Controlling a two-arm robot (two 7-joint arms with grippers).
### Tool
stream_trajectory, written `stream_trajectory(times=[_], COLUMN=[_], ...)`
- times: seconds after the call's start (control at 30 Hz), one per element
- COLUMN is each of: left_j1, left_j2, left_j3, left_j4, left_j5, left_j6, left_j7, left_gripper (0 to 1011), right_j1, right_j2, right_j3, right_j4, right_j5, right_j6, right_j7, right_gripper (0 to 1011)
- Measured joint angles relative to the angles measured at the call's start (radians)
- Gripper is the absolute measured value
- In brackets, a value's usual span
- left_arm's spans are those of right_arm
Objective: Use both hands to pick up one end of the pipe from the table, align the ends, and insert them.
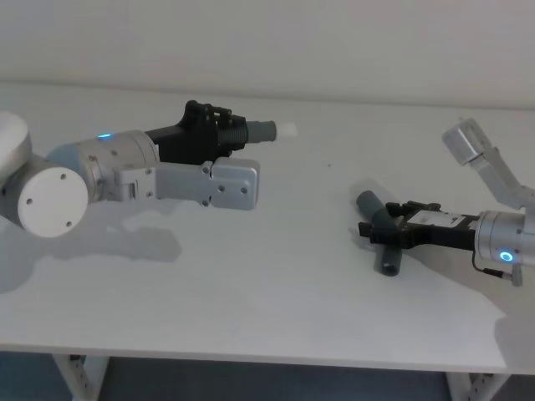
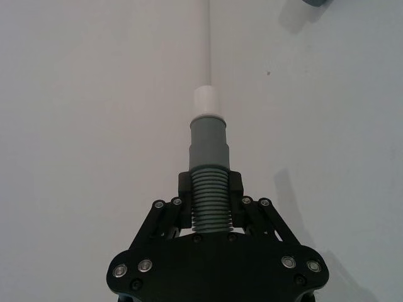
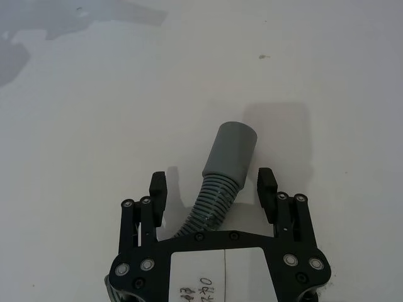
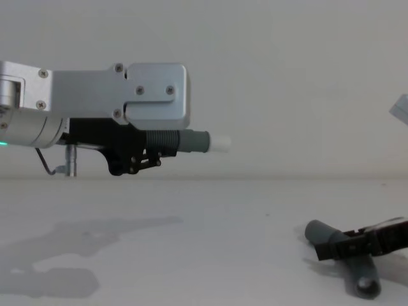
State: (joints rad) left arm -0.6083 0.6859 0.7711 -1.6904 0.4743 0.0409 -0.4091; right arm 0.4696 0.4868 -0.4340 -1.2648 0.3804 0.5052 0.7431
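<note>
Grey short pipe point(image 1: 261, 130), level in jaws of left gripper point(image 1: 226, 133), points rightward.

Short hose piece point(image 1: 261, 131): rear length hidden behind left gripper point(image 1: 227, 132). Long hose piece point(image 1: 389, 261): midsection covered by right gripper point(image 1: 380, 222).

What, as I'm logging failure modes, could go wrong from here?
The right gripper is open around the long piece, behind its cuff; closing could slip on the ribs or leave the cuff drooping. The left gripper clamps the short piece on its ribs, so the protruding collar may flex during insertion.
</note>
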Motion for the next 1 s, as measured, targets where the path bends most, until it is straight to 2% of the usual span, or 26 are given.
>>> stream_trajectory(times=[0.83,1.0], left_j1=[0.0,0.0], left_j2=[0.0,0.0], left_j3=[0.0,0.0], left_j4=[0.0,0.0], left_j5=[0.0,0.0], left_j6=[0.0,0.0], left_j7=[0.0,0.0], left_gripper=[320,320], right_j1=[0.0,-0.001], right_j2=[0.0,-0.001], right_j3=[-0.001,-0.002], right_j4=[0.001,0.001], right_j5=[0.0,0.0], right_j6=[0.001,0.001], right_j7=[0.0,0.001], right_gripper=[848,949])
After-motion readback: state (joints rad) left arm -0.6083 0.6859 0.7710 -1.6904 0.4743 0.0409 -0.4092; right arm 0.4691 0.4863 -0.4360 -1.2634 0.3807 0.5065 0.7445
